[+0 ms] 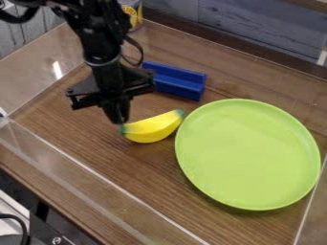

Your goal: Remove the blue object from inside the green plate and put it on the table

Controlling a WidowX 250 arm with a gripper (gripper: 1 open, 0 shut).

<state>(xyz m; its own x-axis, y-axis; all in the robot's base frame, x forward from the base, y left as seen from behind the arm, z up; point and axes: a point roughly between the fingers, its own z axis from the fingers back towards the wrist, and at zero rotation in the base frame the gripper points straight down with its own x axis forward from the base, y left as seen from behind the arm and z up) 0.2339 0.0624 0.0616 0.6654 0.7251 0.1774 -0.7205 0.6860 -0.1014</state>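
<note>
The pincer (pixel 121 119) points almost straight down, its jaws drawn together with nothing between them, its tip just above the stem end of the yellow banana (pixel 152 125) and close over the worktop (pixel 64 144).

The blue object (pixel 175 80) lies on the worktop beyond the pincer and slightly to its right in the view, partly masked by the arm. It is an elongated block, long axis running from upper left to lower right. It is not in the green plate (pixel 246 151), which sits well to the right of the pincer and shows no contents. Judged from this layout, the transfer named in the task appears already accomplished (the block rests on bare wood, apart from the plate rim).

Recommended procedure for the step in hand:

1. Treat the present pose as a clearance problem. The closed tip is next to the banana; any sideways travel at this height risks pushing it toward the plate.
2. Lift vertically before any lateral motion.
3. Keep the jaws together during the lift, so that neither finger catches the banana.
4. Route away from the blue object; contact could slide it on the smooth wood.
5. Confirm the block rests flat, clear of the rear acrylic wall (pixel 217 33).
</note>
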